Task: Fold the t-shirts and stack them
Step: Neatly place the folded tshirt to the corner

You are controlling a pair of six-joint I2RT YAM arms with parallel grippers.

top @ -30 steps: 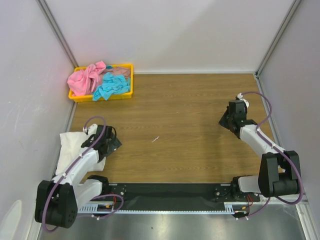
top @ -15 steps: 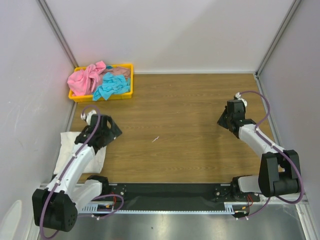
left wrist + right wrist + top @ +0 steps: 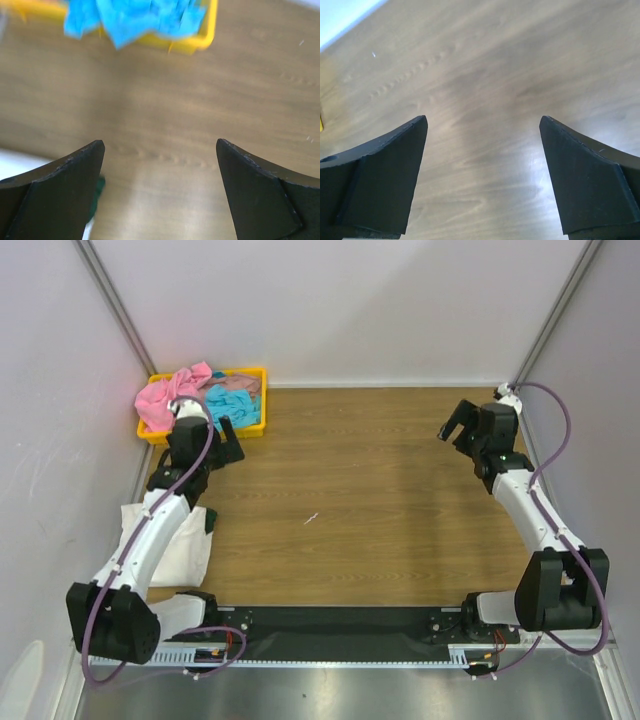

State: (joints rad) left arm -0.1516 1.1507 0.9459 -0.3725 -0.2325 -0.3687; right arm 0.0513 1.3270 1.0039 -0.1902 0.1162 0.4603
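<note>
A folded white t-shirt (image 3: 170, 545) with a dark green bit (image 3: 210, 521) lies at the table's left edge, partly under my left arm. Its white edge (image 3: 15, 159) shows low left in the left wrist view. A pink t-shirt (image 3: 160, 400) and a turquoise t-shirt (image 3: 225, 405) lie crumpled in the yellow tray (image 3: 255, 428). My left gripper (image 3: 229, 441) hangs open just in front of the tray, nothing between its fingers; the turquoise t-shirt (image 3: 135, 15) is ahead of it. My right gripper (image 3: 455, 422) is open over bare wood at the far right.
The yellow tray's near wall (image 3: 202, 44) stands close ahead of the left gripper (image 3: 160, 145). Grey walls enclose the table on the left, back and right. The right gripper (image 3: 483, 120) looks down on bare wooden table (image 3: 485, 75).
My left arm swung from beside the folded white t-shirt forward to the tray. The right arm moved back and to the right, and its gripper opened.
</note>
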